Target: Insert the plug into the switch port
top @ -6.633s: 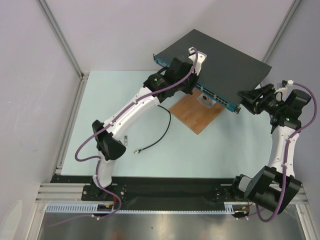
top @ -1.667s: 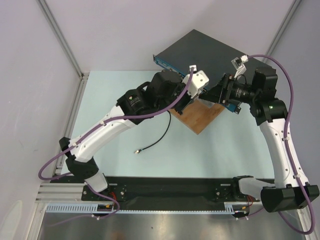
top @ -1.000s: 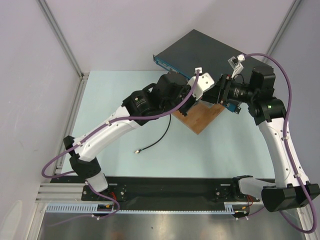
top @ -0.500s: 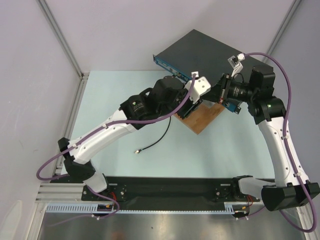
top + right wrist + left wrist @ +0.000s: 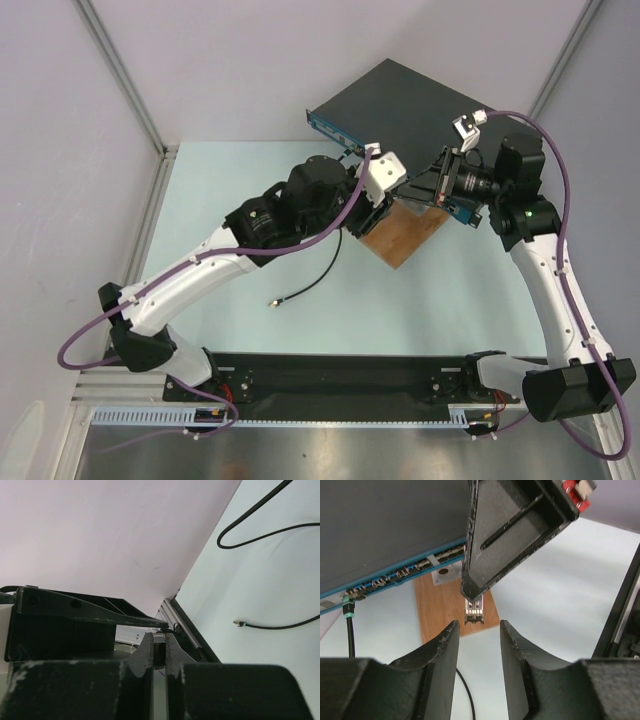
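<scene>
The plug, a small metal piece with gold contacts, sticks out below the fingers of my right gripper, which is shut on it. In the right wrist view only a dark sliver of the plug shows between the pads. My left gripper is open just below the plug, with nothing between its fingers. The switch, black on top, shows its blue port row just beyond the plug. In the top view both grippers, left and right, meet in front of the switch; the plug is hidden there.
A brown wooden board with a small metal plate lies before the switch. A loose black cable lies on the pale table, its free end tipped with a small metal connector. Another cable is plugged in at the port row's left.
The plug has passed from my left gripper to my right: the right one shut on it, the left one opened and drew back toward the left and nearer.
</scene>
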Action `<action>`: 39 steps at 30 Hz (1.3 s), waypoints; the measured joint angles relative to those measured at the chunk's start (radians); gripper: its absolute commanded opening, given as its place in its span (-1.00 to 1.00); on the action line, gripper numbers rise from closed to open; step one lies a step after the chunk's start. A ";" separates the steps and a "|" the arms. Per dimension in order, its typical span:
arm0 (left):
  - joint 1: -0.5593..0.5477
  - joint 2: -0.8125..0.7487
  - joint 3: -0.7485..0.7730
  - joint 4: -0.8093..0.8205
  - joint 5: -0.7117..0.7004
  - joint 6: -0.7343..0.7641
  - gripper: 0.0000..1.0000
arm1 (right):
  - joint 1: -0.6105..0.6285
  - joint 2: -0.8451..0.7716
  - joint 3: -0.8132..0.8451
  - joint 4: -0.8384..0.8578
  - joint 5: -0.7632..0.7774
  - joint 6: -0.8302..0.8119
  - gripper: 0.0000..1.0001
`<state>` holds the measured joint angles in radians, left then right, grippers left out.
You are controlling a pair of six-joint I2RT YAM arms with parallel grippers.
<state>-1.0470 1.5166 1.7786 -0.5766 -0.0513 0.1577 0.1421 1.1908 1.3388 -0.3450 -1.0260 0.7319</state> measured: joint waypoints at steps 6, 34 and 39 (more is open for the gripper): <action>0.000 0.000 0.000 0.036 -0.001 0.001 -0.28 | 0.001 -0.001 -0.013 0.034 -0.012 0.063 -1.00; 0.000 0.011 0.000 0.037 0.009 -0.008 -0.99 | -0.016 -0.021 -0.033 0.044 -0.007 0.071 0.48; 0.000 0.011 -0.003 -0.031 0.005 -0.073 -1.00 | -0.106 -0.040 -0.014 -0.039 0.043 0.010 0.57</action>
<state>-1.0470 1.5272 1.7752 -0.6075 -0.0460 0.0849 0.0364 1.1503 1.3251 -0.3843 -0.9833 0.7414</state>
